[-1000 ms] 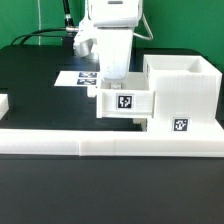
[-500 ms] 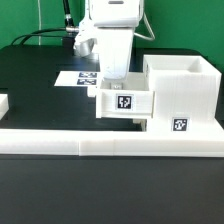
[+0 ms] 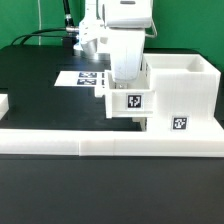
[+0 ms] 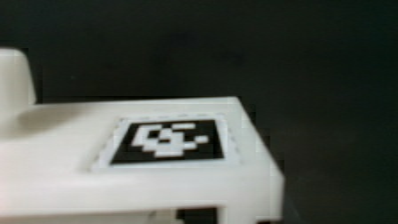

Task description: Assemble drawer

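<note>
The big white cube-like casing [image 3: 186,92] stands at the exterior view's right, open on top, with a tag on its front. My gripper [image 3: 127,84] reaches down into a small open-top drawer box [image 3: 131,103] and is shut on it. The box has a tag on its front and touches or overlaps the casing's left side. In the wrist view the box's tagged white wall [image 4: 169,141] fills the lower left of the frame, and my fingertips are mostly hidden behind it. A second small box is not clearly in view.
A long low white rail [image 3: 100,140] runs along the table's front. The marker board [image 3: 80,77] lies behind the box on the black table. A white part [image 3: 3,103] is cut off at the exterior view's left edge.
My gripper has moved slightly toward the exterior view's right with the small drawer box, keeping it up against the casing.
</note>
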Tool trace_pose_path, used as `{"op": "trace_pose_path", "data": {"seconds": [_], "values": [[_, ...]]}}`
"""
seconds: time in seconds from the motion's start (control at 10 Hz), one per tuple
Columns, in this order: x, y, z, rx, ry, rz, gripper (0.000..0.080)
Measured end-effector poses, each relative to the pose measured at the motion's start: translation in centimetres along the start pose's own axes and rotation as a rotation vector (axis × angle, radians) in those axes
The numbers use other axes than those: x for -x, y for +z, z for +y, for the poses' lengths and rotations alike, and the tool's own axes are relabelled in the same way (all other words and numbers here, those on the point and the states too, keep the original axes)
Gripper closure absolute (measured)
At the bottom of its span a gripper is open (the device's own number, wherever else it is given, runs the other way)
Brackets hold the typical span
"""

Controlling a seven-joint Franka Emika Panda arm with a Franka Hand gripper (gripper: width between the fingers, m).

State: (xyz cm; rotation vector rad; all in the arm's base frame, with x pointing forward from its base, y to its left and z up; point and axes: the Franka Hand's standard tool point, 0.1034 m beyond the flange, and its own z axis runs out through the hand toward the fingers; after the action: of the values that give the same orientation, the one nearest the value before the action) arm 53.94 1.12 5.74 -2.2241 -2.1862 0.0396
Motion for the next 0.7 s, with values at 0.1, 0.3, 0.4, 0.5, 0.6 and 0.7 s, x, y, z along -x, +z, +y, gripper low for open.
{"op": "trace_pose_path", "data": {"seconds": [0.1, 0.3, 0.4, 0.5, 0.6, 0.7], "values": [[-0.12, 0.03, 0.01, 0.000, 0.001, 0.000, 0.0757], [-0.23, 0.07, 0.07, 0.003, 0.001, 0.002, 0.0757], [-0.21, 0.07, 0.07, 0.003, 0.001, 0.002, 0.0757], [-0.22, 0.09, 0.06, 0.002, 0.002, 0.002, 0.0668], [-0.41, -0.02, 0.09, 0.002, 0.008, 0.003, 0.0530], [-0.78, -0.20, 0.27, 0.004, 0.017, 0.004, 0.0364]]}}
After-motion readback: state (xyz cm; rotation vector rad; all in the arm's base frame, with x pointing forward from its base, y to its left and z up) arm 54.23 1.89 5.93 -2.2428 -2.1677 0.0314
